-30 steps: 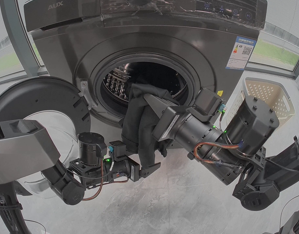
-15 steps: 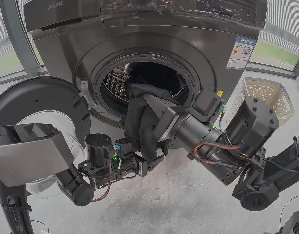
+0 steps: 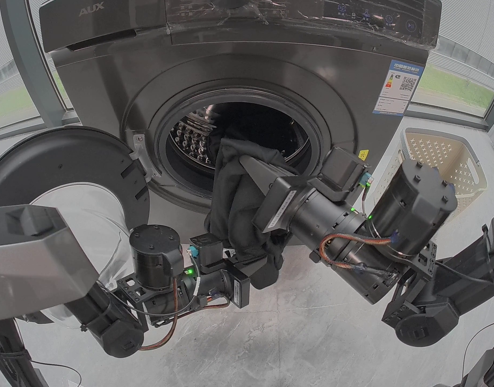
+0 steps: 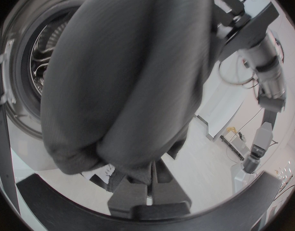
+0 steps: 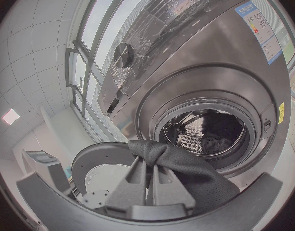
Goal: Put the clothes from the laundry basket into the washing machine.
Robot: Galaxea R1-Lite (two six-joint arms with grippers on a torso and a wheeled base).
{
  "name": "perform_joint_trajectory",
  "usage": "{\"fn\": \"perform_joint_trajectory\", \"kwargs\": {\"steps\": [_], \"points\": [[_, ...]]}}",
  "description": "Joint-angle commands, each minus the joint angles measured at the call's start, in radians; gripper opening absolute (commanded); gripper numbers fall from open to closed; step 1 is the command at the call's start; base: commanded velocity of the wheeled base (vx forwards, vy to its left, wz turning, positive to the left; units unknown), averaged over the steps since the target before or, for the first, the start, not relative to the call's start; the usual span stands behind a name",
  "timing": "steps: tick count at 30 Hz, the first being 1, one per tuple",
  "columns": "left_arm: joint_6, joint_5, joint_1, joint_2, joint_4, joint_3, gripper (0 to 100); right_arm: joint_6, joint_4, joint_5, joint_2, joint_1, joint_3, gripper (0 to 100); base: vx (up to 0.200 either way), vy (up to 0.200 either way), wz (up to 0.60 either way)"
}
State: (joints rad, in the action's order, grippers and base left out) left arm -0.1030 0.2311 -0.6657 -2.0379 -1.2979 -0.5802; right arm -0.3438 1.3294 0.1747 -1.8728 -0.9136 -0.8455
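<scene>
A pale marbled floor (image 3: 290,323) runs up to tall windows (image 3: 10,98), and against them stands the washing machine (image 3: 123,81) with its round door (image 3: 59,157) swung wide to the robot's left. In the head view a dark garment (image 3: 233,200) hangs down across the lower lip of the drum (image 3: 196,135), its top just at the opening and most of its length outside. The right gripper (image 3: 246,163) holds it at the top and the left gripper (image 3: 255,264) holds the bottom end near the floor. The laundry basket (image 3: 446,157) stands beside the machine on the robot's right. A dark navy piece of clothing shows in it, and the right arm hides the rest, so whether more waits there cannot be told. From the left wrist, the garment (image 4: 128,81) bulges close overhead and the fingers (image 4: 131,193) are pressed together on its hem. From the right wrist, the fingers (image 5: 138,180) are clamped on a fold of the garment (image 5: 189,174), and dark clothes (image 5: 218,138) already lie inside the drum (image 5: 189,135). The task looks well along: some laundry is loaded, and this piece has yet to be pushed fully in and let go.
</scene>
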Motion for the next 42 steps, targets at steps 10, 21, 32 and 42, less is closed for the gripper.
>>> {"fn": "perform_joint_trajectory", "kwargs": {"steps": [10, 21, 32, 42], "points": [[-0.003, 0.002, -0.069, 0.312, 0.063, 0.045, 0, 0.002, 0.002, 0.000, -0.036, 0.007, 0.003, 0, 0.000, 0.000, 0.00], [-0.004, -0.006, -0.074, 0.309, 0.066, 0.118, 0, 0.016, 0.013, 0.000, -0.019, 0.012, 0.031, 0, 0.000, 0.000, 0.00], [-0.007, -0.045, -0.061, 0.289, 0.077, 0.149, 100, 0.017, 0.011, -0.001, 0.015, 0.013, 0.033, 0, 0.000, 0.000, 0.00], [-0.009, -0.055, 0.018, 0.266, 0.072, 0.149, 100, 0.017, 0.010, -0.001, 0.046, 0.018, 0.042, 0, 0.000, 0.000, 0.00]]}}
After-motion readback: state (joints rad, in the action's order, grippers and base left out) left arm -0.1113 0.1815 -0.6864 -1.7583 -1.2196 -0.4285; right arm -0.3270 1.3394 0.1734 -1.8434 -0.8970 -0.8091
